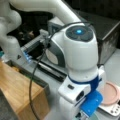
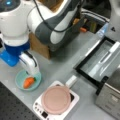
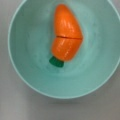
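Observation:
An orange toy carrot (image 3: 67,37) with a green stub lies inside a teal bowl (image 3: 100,62), filling the wrist view from straight above. In a front view the same bowl (image 2: 20,76) sits on the grey table at the lower left, with the carrot (image 2: 28,82) in it. My gripper (image 2: 33,75) hangs well above the bowl, closest to the carrot. No fingers show in the wrist view. In a front view the arm's wrist and blue camera mount (image 1: 91,102) cover the bowl.
A pink pan (image 2: 56,100) rests on a white hob (image 2: 75,98) right of the bowl, also seen in a front view (image 1: 111,93). A black-rimmed open glass oven door, a metal box (image 2: 110,100) and a wooden box (image 1: 17,87) stand around.

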Available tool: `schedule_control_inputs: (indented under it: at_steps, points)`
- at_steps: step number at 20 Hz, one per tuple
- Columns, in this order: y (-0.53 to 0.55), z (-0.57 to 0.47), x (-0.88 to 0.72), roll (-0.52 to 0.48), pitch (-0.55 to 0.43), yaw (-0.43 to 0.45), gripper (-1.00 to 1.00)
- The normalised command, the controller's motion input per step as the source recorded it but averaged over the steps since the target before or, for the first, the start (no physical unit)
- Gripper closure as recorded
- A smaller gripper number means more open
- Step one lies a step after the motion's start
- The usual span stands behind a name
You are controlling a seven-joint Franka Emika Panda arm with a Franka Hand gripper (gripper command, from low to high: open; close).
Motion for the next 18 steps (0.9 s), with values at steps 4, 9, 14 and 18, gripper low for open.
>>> schedule_control_inputs:
  at_steps: [4, 9, 14, 18]
  points:
    - [-0.12, -0.05, 0.15, 0.253, 0.145, 0.098, -1.0]
    - [-0.21, -0.17, 0.02, 0.313, 0.171, 0.142, -1.0]
    - [-0.19, -0.18, -0.04, 0.286, 0.111, 0.085, -1.0]
    - [-0.08, -0.14, -0.03, 0.232, 0.046, 0.029, -1.0]
